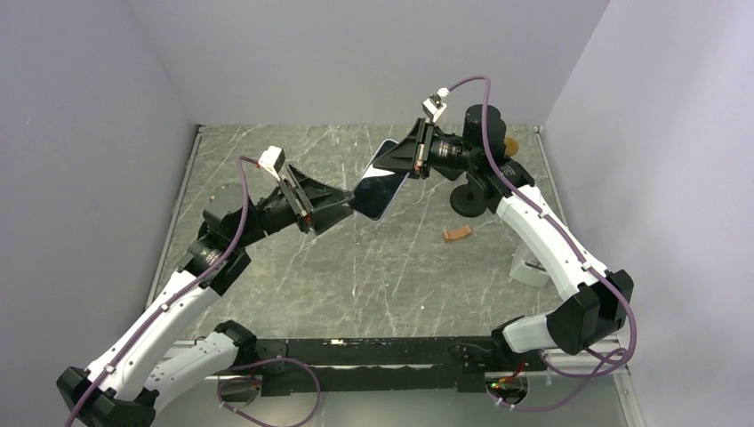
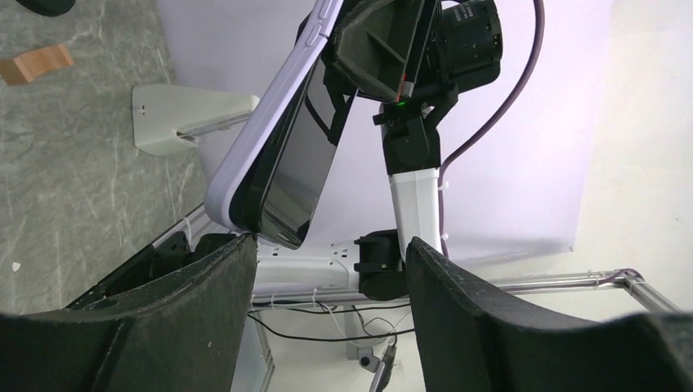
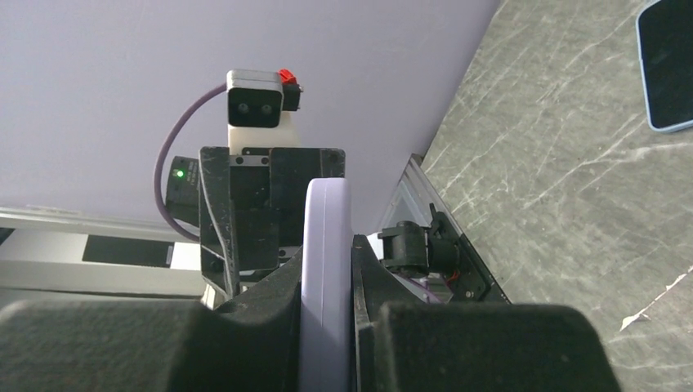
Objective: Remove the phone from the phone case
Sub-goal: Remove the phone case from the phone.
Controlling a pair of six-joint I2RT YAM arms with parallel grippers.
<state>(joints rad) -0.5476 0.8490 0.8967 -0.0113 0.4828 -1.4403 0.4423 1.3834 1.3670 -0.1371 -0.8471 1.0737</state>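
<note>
The lilac phone case [image 1: 366,203] with the dark phone [image 1: 378,189] in it hangs tilted in the air over the middle of the table. My right gripper [image 1: 402,163] is shut on its upper end; the right wrist view shows the case edge [image 3: 325,229] pinched between both fingers. In the left wrist view the phone's dark screen [image 2: 302,163] stands a little off the case [image 2: 245,155] at the lower end. My left gripper [image 1: 342,205] is open at that lower end [image 2: 327,269], its left finger [image 2: 204,302] touching the case's bottom corner.
A small brown piece [image 1: 457,233] lies right of centre. A white stand [image 1: 531,269] sits near the right arm, a black round-based object [image 1: 469,197] behind it. A dark, blue-edged flat device [image 3: 666,65] lies on the marble table [image 1: 356,276]. Walls close three sides.
</note>
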